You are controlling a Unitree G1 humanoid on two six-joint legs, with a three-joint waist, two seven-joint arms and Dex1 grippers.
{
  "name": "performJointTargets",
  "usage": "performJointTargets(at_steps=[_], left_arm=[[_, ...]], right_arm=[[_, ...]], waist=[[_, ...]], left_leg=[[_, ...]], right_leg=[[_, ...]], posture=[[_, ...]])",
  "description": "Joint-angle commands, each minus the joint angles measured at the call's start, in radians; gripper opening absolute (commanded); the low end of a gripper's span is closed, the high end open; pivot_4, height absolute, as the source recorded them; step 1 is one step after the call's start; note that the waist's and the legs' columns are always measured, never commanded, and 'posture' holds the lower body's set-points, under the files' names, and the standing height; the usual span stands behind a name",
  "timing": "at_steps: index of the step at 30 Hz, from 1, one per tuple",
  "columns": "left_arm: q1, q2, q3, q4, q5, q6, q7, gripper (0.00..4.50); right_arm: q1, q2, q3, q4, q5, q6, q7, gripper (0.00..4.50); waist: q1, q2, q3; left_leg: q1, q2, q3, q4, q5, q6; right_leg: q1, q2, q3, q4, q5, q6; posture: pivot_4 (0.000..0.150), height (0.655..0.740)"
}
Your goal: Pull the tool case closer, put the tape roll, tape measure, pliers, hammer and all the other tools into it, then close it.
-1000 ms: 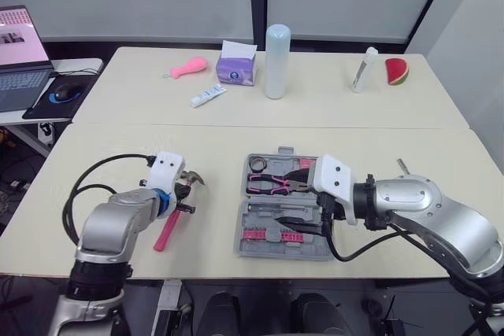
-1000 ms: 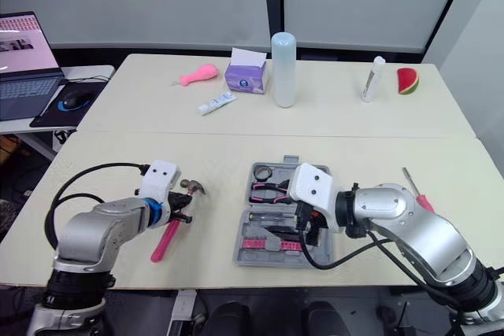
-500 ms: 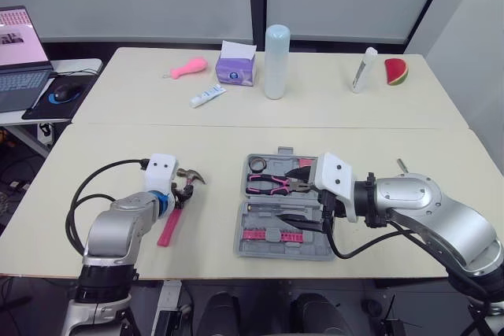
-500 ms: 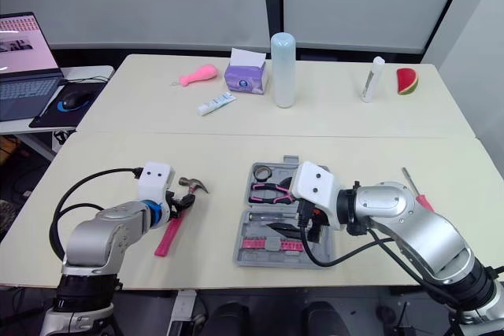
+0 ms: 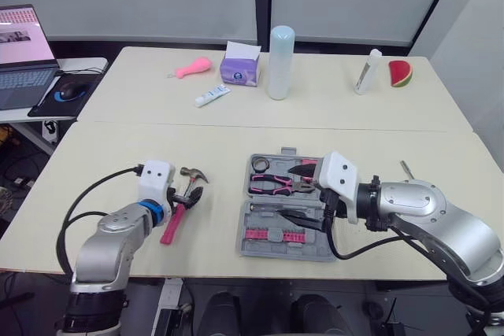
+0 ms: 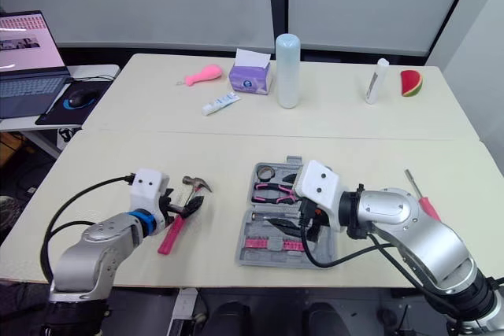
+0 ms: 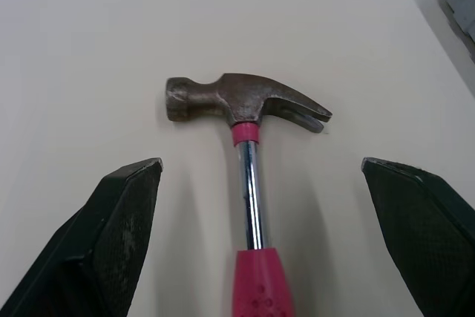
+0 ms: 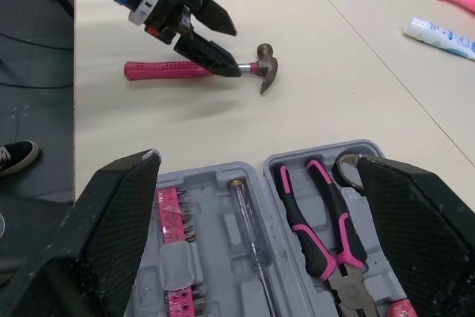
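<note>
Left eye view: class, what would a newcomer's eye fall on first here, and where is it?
The pink-handled hammer lies on the near table, with the left gripper's open fingers set either side of its shaft. To its right the grey tool case sits open, pink pliers inside, with the right gripper open over it.

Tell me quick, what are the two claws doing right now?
Left gripper: open, astride the hammer, not gripping.
Right gripper: open, empty, over the tool case.

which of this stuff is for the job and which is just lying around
Job: case, hammer, pliers, screwdriver right of the case.
Lying about: pink toy, tissue box, tube, tall bottle, small bottle, melon slice, laptop, mouse.
</note>
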Motion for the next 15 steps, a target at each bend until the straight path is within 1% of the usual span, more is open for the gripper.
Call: performJointTargets(at_steps=[1, 8, 11, 15], left_arm=[[-0.022, -0.013, -0.010, 0.039, 0.028, -0.025, 0.025, 4.49], [-0.047, -0.037, -0.026, 0.107, 0.040, -0.040, 0.031, 4.49], [-0.054, -0.045, -0.020, 0.135, 0.043, -0.047, 0.038, 3.89], [-0.054, -0.043, -0.027, 0.157, 0.046, -0.050, 0.033, 2.67]], right_arm=[[-0.002, -0.001, -0.019, -0.034, -0.001, -0.002, -0.007, 4.50], [-0.002, -0.011, -0.023, -0.044, 0.004, 0.008, -0.003, 4.50], [-0.005, -0.012, -0.026, -0.048, 0.005, 0.014, -0.003, 4.50], [-0.008, -0.013, -0.028, -0.050, 0.001, 0.015, -0.005, 4.50]], waist=[[0.000, 0.000, 0.000], [0.000, 0.000, 0.000], [0.000, 0.000, 0.000], [0.000, 0.000, 0.000]], left_leg=[[0.000, 0.000, 0.000, 0.000, 0.000, 0.000], [0.000, 0.000, 0.000, 0.000, 0.000, 0.000], [0.000, 0.000, 0.000, 0.000, 0.000, 0.000], [0.000, 0.000, -0.001, 0.000, 0.000, 0.000]], right_leg=[[0.000, 0.000, 0.000, 0.000, 0.000, 0.000], [0.000, 0.000, 0.000, 0.000, 0.000, 0.000], [0.000, 0.000, 0.000, 0.000, 0.000, 0.000], [0.001, 0.000, 0.000, 0.000, 0.000, 0.000]], posture=[[0.150, 0.7075], [0.150, 0.7075], [0.150, 0.7075], [0.150, 0.7075]])
